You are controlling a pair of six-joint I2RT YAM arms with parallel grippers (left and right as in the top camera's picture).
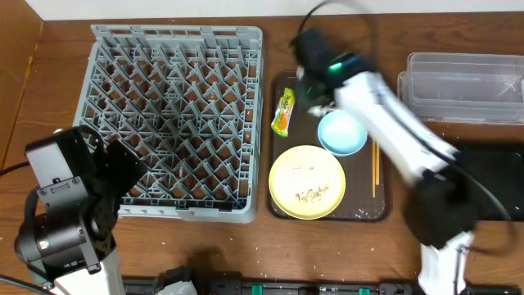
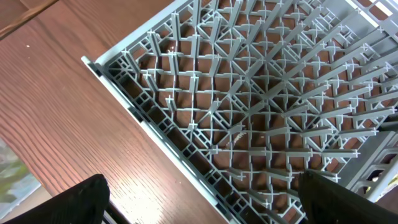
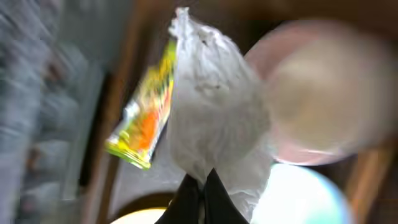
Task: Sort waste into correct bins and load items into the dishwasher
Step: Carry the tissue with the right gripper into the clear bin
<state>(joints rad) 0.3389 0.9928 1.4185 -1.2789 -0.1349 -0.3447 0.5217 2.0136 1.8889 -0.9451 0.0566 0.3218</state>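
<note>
Dark brown tray lies just beside the grey dish rack on the wooden surface. The right arm crosses over the tray's far end. Right gripper is pinched tight on the crumpled white wrapper, with the snack wrapper just beside it. Left gripper gapes wide over the rack's corner, holding nothing. The tray carries a light blue bowl, chopsticks and a pale yellow plate bearing food bits. Clear container and black bin stand to the right.

Overhead cam looks straight down on the whole table. Left wrist cam sits low and close, angled across a corner of the dish rack, which overhead sees too. Right wrist cam is jammed up against a white wrapper piece (pretty blurry) and shares the snack wrapper with overhead.
</note>
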